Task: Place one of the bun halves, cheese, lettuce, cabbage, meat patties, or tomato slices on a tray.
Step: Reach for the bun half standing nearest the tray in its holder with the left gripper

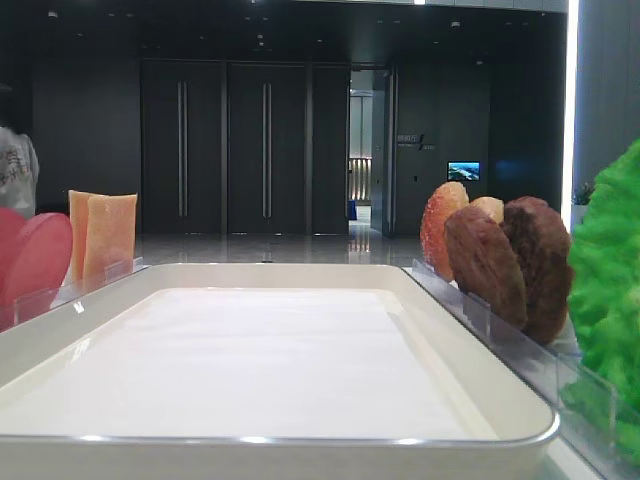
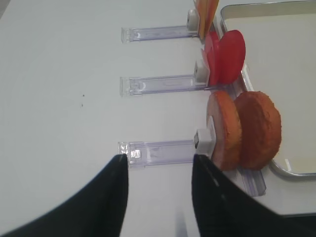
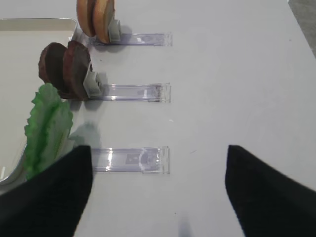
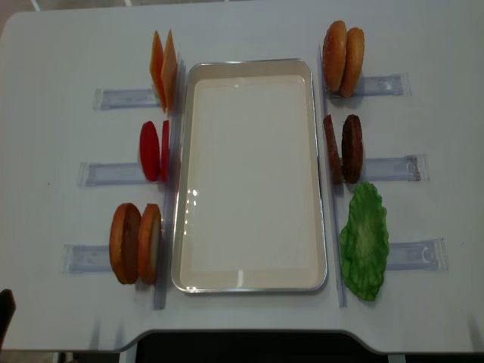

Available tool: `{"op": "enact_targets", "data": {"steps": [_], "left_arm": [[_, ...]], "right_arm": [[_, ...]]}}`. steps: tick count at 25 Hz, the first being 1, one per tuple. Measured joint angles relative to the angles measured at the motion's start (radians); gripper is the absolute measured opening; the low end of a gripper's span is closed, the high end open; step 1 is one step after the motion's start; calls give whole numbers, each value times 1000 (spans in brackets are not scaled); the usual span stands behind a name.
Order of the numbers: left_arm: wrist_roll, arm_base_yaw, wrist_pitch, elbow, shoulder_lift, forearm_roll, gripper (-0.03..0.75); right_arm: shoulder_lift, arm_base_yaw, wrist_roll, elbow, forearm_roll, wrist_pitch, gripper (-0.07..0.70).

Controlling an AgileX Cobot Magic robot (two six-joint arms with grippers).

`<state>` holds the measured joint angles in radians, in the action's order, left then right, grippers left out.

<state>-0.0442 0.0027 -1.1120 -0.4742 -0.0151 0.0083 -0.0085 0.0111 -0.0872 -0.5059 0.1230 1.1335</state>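
Observation:
The white tray (image 4: 249, 174) lies mid-table with nothing in it. Left of it stand cheese (image 4: 162, 66), tomato slices (image 4: 154, 150) and two bun halves (image 4: 136, 242). Right of it stand two more bun halves (image 4: 342, 57), meat patties (image 4: 342, 149) and a green lettuce leaf (image 4: 364, 240). Cabbage is out of view. My left gripper (image 2: 160, 160) is open and holds nothing, held back near the table's front left corner. My right gripper (image 3: 158, 150) is open wide and holds nothing, to the right of the lettuce (image 3: 47, 128) and patties (image 3: 66, 69).
Each food stack leans in a clear acrylic rack (image 4: 386, 168) that sticks out sideways from the tray. One rack (image 2: 158, 150) lies beyond my left fingertips, another (image 3: 131, 160) between my right ones. The table's front edge (image 4: 249, 333) is close behind both grippers.

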Motion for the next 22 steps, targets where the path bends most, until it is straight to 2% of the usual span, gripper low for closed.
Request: {"op": "enact_targets", "data": {"steps": [19,22], "left_arm": [[1,0,-1,0,0,-8,327],[1,0,-27,-16,1,-2,332]], "right_arm": [[0,0,0,0,0,0,529],[0,0,0,0,0,0,529]]}}
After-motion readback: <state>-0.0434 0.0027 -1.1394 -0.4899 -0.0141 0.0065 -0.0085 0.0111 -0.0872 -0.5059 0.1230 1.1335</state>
